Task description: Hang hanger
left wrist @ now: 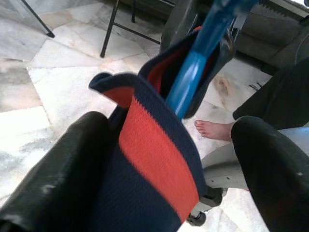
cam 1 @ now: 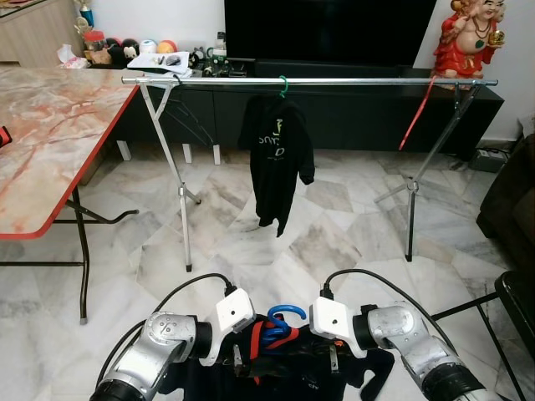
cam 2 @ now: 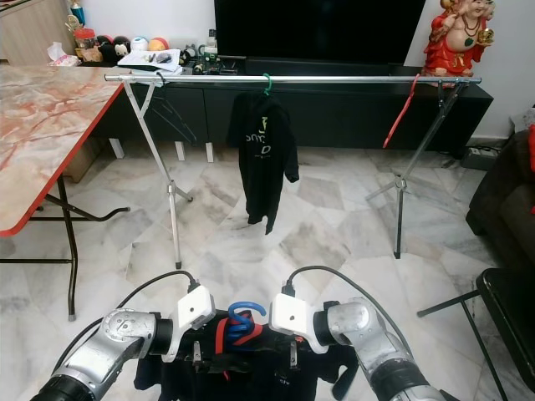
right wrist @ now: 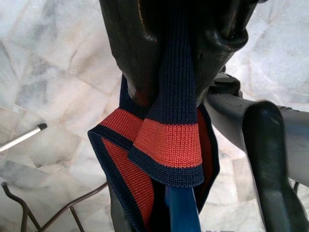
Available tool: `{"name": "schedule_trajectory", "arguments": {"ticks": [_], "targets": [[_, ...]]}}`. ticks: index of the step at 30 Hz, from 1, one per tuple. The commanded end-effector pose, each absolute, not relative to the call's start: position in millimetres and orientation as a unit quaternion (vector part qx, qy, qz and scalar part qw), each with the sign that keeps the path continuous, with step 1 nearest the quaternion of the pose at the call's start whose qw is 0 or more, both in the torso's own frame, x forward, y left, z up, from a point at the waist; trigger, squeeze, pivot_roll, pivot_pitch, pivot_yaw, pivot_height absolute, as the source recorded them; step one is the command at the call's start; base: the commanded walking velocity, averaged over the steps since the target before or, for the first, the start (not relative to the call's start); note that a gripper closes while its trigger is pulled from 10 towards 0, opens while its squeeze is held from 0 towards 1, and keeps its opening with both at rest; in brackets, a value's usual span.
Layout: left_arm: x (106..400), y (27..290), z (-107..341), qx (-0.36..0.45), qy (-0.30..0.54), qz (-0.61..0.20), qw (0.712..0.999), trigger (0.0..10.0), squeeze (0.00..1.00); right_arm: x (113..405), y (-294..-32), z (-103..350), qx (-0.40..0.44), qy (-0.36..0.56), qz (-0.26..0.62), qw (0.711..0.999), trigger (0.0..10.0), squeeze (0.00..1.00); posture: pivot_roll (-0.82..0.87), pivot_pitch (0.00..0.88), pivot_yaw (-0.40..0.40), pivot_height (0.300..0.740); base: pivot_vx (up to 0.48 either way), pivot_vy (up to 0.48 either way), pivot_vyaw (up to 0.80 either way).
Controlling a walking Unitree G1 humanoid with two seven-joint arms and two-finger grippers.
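Low between my two arms hangs a navy shirt (cam 1: 292,378) with a red-striped collar (left wrist: 154,159), on a blue hanger (cam 1: 284,316) whose hook stands up in the middle. My left gripper (cam 1: 242,355) is open around the collar just left of the hook. On the other side of the hook, my right gripper (cam 1: 333,355) is shut on the same collar. Ahead stands a metal clothes rail (cam 1: 334,81). A black garment (cam 1: 276,154) hangs at its middle on a green hanger (cam 1: 283,83), and a bare red hanger (cam 1: 415,117) hangs near its right end.
A marble-look table (cam 1: 50,134) with a red edge stands at the left. Behind the rail is a black TV cabinet (cam 1: 351,113). A dark sofa (cam 1: 512,200) and a black chair (cam 1: 520,305) are at the right. A person's bare foot (left wrist: 215,129) rests on the marble floor nearby.
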State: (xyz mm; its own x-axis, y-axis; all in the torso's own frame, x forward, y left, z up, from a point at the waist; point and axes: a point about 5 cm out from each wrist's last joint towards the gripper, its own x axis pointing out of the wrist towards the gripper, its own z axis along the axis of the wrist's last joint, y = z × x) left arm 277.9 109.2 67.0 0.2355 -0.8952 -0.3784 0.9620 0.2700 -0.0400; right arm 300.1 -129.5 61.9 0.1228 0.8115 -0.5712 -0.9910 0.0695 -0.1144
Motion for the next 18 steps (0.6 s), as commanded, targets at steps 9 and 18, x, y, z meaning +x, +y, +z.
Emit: {"name": "schedule_trajectory", "arguments": {"ticks": [9,18], "targets": [[278.7,107.7,65.9,0.097,0.168,-0.600,0.776,0.0,0.00,305.5,-127.9,72.6,-0.235,0.159,0.641,0.713,0.0,0.00,0.10,0.063,-0.046,0.740,0.000,0.000,0.00],[279.3,107.2,65.5,0.097,0.168,-0.600,0.776,0.0,0.00,305.6,-128.9,72.7,-0.235,0.160,0.641,0.713,0.0,0.00,0.10,0.060,-0.046,0.740,0.000,0.000,0.00]]}}
